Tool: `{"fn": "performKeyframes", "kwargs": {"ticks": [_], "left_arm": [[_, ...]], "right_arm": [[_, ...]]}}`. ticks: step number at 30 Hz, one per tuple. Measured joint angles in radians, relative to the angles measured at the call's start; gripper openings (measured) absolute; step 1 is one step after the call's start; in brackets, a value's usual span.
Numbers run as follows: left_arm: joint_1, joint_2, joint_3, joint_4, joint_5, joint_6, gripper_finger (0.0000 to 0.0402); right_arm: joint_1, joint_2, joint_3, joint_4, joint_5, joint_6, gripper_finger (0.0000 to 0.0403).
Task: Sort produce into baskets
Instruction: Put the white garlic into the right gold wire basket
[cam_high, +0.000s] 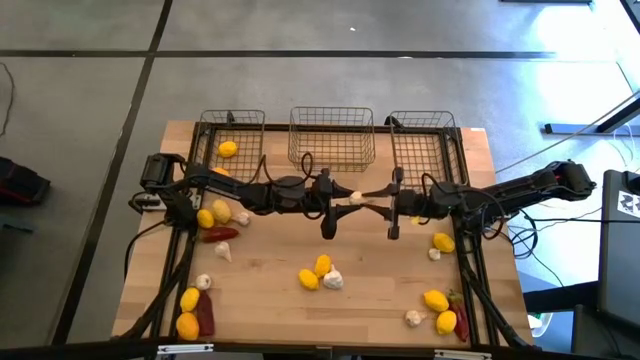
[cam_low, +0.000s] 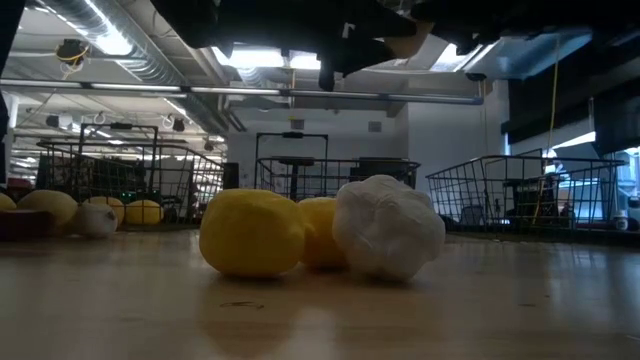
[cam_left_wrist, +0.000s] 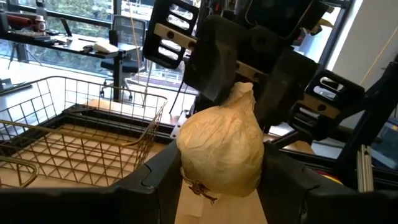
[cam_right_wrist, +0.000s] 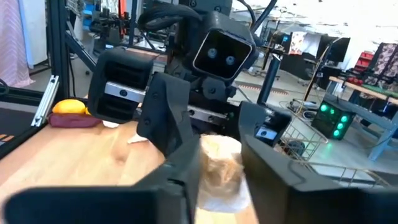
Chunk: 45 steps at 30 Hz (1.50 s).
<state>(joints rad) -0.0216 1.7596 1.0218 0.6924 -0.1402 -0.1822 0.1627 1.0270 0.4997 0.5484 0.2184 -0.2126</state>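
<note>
High view: wooden table (cam_high: 370, 290) mid-frame, grey floor (cam_high: 80, 120) around, bare wood at bottom centre. My left gripper (cam_high: 343, 198) and right gripper (cam_high: 366, 197) both pinch one garlic bulb (cam_high: 354, 198).

Ceiling strip lights (cam_low: 105, 40) glare at the top of the low view, leaving the lemon (cam_low: 252, 233) and garlic (cam_low: 388, 227) backlit and dim with soft reflections on the table (cam_low: 320, 310). In the high view a bluish sheen washes the floor (cam_high: 560, 70) at right. The near fingers (cam_right_wrist: 174, 162) in the right wrist view are blurred and dark.
</note>
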Motion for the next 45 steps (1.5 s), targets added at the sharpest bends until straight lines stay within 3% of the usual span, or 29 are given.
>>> {"fn": "performKeyframes", "kwargs": {"ticks": [5,8,16,26,33,41,45], "left_arm": [[0.0,0.0,0.0,-0.002,0.001,0.001,0.0167],[0.0,0.0,0.0,-0.003,0.002,-0.001,0.0167],[0.004,0.0,-0.001,-0.004,0.001,0.001,0.017],[0.013,0.0,0.0,-0.077,-0.003,-0.003,0.0247],[0.008,0.0,0.0,-0.138,-0.003,-0.024,0.0252],[-0.006,0.0,0.0,-0.135,0.0,-0.006,0.0253],[-0.005,0.0,0.0,-0.135,0.0,-0.006,0.0253]], "right_arm": [[0.0,0.0,0.0,-0.006,-0.001,-0.003,0.0033],[0.0,0.0,0.0,-0.008,-0.001,-0.004,0.0016],[0.001,-0.001,0.0,-0.016,0.011,-0.01,0.0023],[0.001,-0.043,-0.002,-0.077,0.077,-0.01,0.0025],[0.001,-0.154,-0.002,-0.208,0.225,-0.036,0.0025],[-0.019,-0.277,-0.002,-0.328,0.54,-0.104,0.0026],[-0.098,-0.318,-0.002,-0.39,0.575,-0.109,0.0026]]}}
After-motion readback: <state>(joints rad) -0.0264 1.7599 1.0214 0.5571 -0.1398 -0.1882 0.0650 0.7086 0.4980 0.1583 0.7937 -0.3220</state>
